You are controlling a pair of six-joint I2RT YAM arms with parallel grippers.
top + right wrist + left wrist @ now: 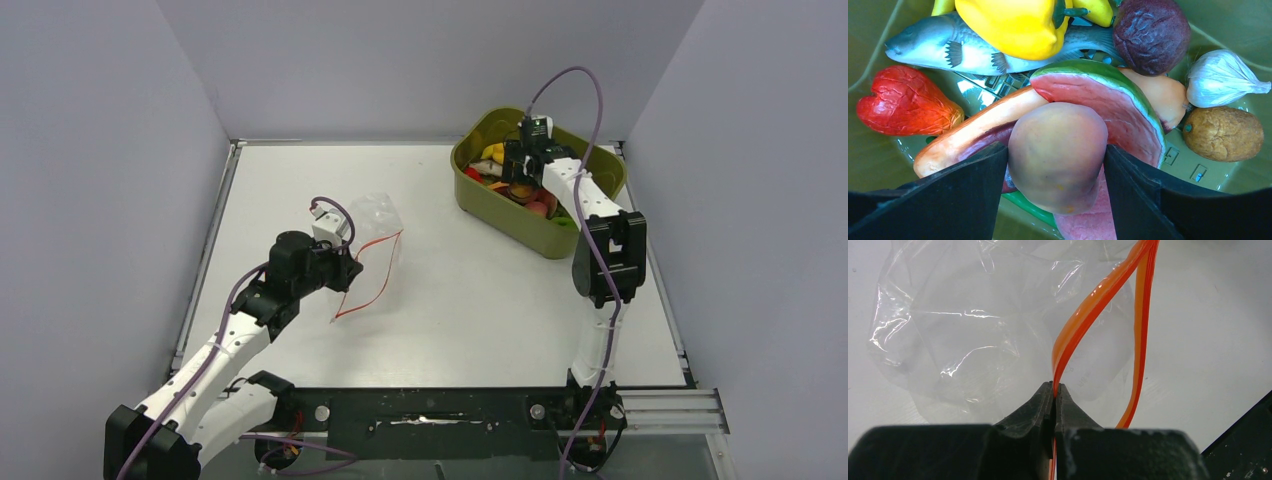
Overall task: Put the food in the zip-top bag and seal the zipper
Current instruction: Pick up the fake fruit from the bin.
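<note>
While the left gripper (1054, 388) pinches the zipper (1088, 315), right gripper (1056, 154) (angled downward) clasps peach (1058, 137).

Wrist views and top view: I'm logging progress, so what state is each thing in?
Bag: empty, mouth open.
Zipper: unsealed, strips apart.
Left gripper: shut on one zipper strip.
Right gripper: closed against the peach's sides.
Peach: in the tub, not lifted.
Tub: upright, holding food.

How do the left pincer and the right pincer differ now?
The left pincer is shut on the thin zipper; the right pincer sits wide against the round peach. The left pincer is over the table, the right pincer inside the green tub. Each has one thing between its jaws.
</note>
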